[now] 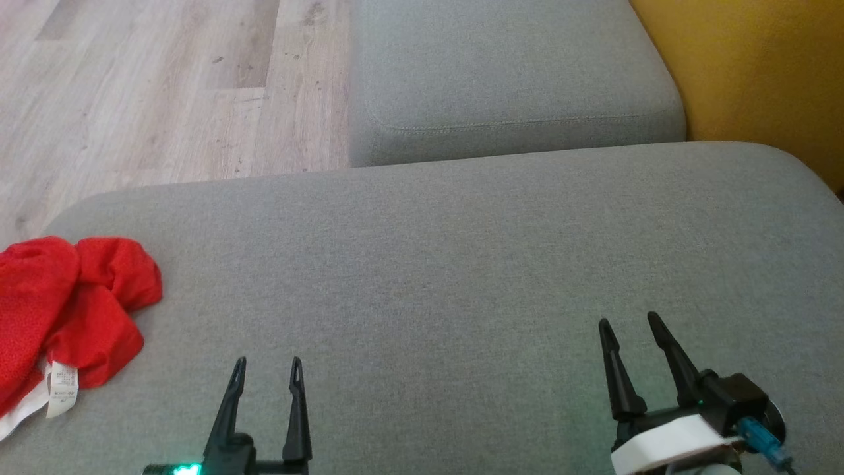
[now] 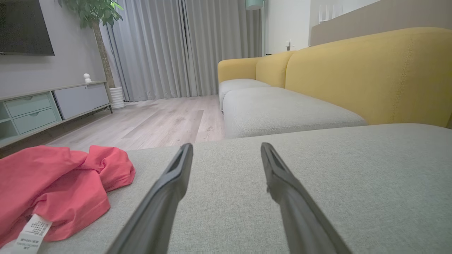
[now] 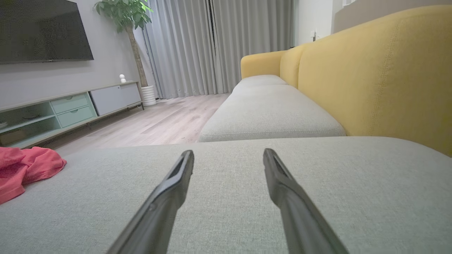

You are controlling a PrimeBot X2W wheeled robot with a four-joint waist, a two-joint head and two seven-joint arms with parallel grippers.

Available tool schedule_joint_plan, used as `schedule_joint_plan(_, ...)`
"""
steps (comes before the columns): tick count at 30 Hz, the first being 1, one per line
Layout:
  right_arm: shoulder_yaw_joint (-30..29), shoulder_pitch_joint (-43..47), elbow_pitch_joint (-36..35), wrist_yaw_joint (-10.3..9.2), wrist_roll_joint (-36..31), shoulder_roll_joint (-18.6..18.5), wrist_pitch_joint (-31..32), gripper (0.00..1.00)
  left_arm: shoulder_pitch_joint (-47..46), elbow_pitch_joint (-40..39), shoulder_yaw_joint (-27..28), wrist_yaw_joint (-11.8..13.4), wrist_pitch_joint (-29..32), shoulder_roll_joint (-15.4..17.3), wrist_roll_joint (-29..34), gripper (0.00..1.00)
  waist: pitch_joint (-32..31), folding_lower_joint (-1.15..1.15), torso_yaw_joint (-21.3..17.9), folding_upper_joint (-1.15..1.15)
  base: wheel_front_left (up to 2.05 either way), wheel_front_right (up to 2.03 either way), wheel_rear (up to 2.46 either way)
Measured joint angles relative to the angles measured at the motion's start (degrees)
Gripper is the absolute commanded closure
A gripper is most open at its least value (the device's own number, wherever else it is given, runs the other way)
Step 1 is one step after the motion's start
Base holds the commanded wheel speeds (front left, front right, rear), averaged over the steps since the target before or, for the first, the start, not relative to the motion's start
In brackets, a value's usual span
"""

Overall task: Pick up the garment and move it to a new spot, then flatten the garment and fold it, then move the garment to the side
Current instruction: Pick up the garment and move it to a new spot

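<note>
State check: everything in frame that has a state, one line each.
red garment: crumpled heap at the grey cushion's left end, unheld
care label: exposed at the heap's near edge
left gripper: open, empty, clear of the garment
right gripper: open, empty
curtains: drawn shut
TV: screen dark
drawers: closed

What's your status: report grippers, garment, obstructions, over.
Left gripper open, empty. Right gripper open, empty. Red garment crumpled, untouched, on grey cushion, left of both grippers. No obstacle between.
</note>
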Motion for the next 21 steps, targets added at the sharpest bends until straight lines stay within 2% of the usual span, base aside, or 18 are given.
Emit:
schedule_joint_plan(13, -0.49, 0.20, 1.26, 0.00, 0.81, 0.00, 0.00, 0.00, -0.03, 1.41, 0.33, -0.35, 0.00, 0.00, -2.91, 0.00, 0.26, 0.00, 0.58, 0.00, 0.00, 0.00, 0.00)
schedule_joint_plan(21, -1.67, 1.91, 1.43, 0.00, 0.79, -0.01, 0.00, 0.00, -0.25, 1.45, 0.16, 0.04, 0.00, 0.01, -2.96, 0.00, 0.45, 0.00, 5.45, 0.00, 0.00, 0.00, 0.00)
